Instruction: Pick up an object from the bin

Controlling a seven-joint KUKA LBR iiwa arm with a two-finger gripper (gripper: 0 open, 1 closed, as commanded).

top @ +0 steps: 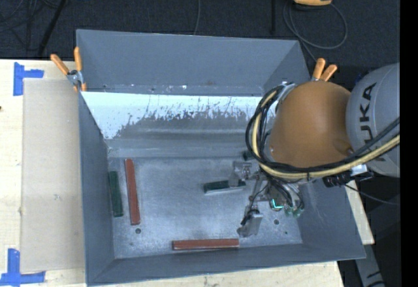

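Observation:
My gripper (233,205) hangs over the right middle of the bin floor, under the orange dome. Its two fingers stand wide apart, one fingertip (212,187) reaching left and the other (247,225) pointing toward the front wall. Nothing lies between them, so the gripper is open. The nearest loose thing is a dark green bar lying crosswise at the upper finger's tip; a flat reddish-brown bar (205,244) lies crosswise along the front wall, just below and left of the lower finger and apart from it.
By the left wall lie two upright bars side by side, a dark green one (115,194) and a longer reddish-brown one (132,191). A tiny dark speck (138,232) sits below them. The arm and its cables cover the bin's right side.

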